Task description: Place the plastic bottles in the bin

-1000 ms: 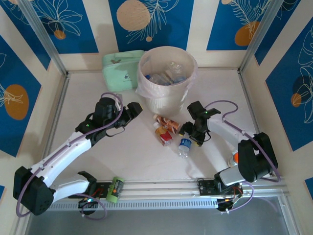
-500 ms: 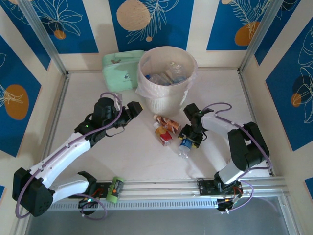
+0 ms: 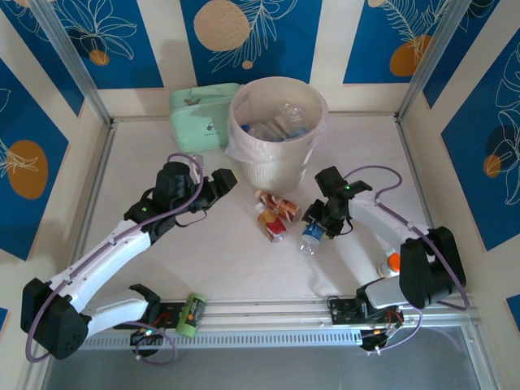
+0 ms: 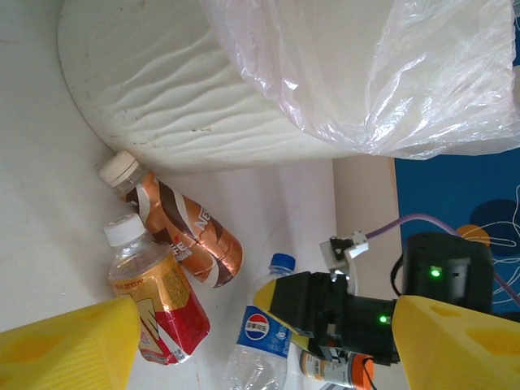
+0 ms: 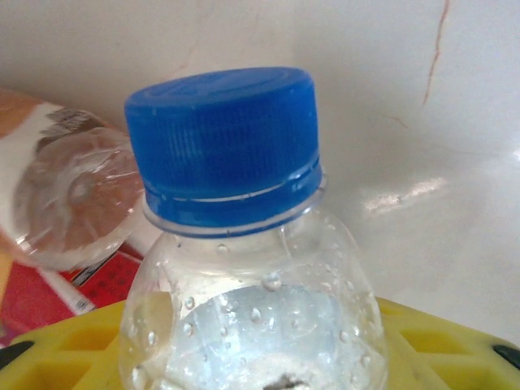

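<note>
The blue-capped clear bottle [image 3: 309, 238] is on the table [image 3: 244, 264] just in front of the bin [image 3: 276, 166], beside a brown-labelled bottle [image 3: 280, 204] and a red-labelled bottle [image 3: 273, 227]. Your right gripper [image 3: 318, 225] straddles its shoulder (yellow fingers [image 5: 455, 341] show behind the neck), but you cannot tell whether they clamp it. Your left gripper [image 3: 225, 179] hovers left of the bin, jaws apart and empty.

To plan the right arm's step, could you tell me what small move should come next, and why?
Probably close the right tool firmly on the blue-capped bottle: it sits between the yellow fingers, and the bin stands close by.
</note>
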